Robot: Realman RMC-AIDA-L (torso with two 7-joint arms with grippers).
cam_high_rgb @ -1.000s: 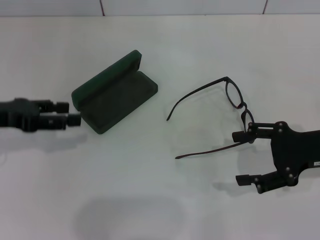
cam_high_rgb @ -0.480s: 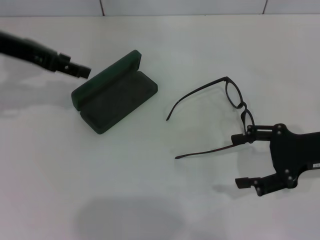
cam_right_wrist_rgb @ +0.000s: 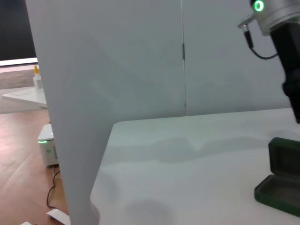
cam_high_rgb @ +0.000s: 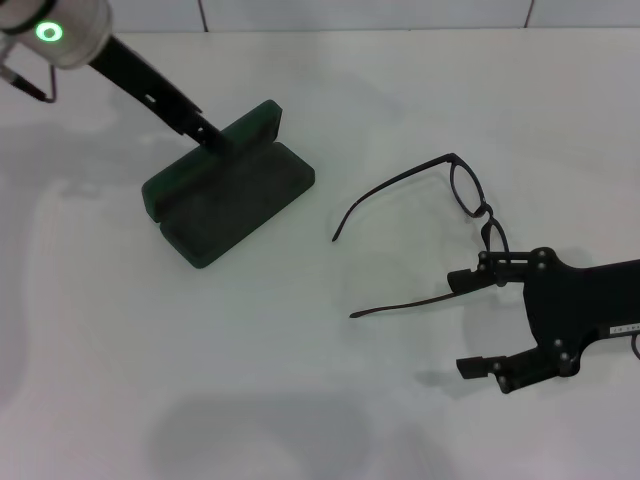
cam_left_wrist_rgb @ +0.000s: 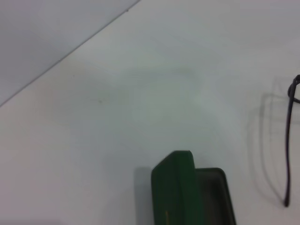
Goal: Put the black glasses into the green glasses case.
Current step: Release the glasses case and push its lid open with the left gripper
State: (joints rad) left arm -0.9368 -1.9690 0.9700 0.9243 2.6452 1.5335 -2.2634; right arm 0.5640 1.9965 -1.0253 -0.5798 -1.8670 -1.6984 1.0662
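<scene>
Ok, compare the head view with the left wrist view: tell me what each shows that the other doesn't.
Only the head view shows the right hand, open beside the near temple arm of the black glasses, the whole frame with both lenses, and the left arm reaching down to the lid of the green glasses case. Both views show the edge where the white table ends. Both share the open case and the glasses' far temple arm on the table.

The left gripper [cam_high_rgb: 215,138] points steeply down from a raised wrist, while the right gripper [cam_high_rgb: 468,322] is held low with fingers spread apart.
</scene>
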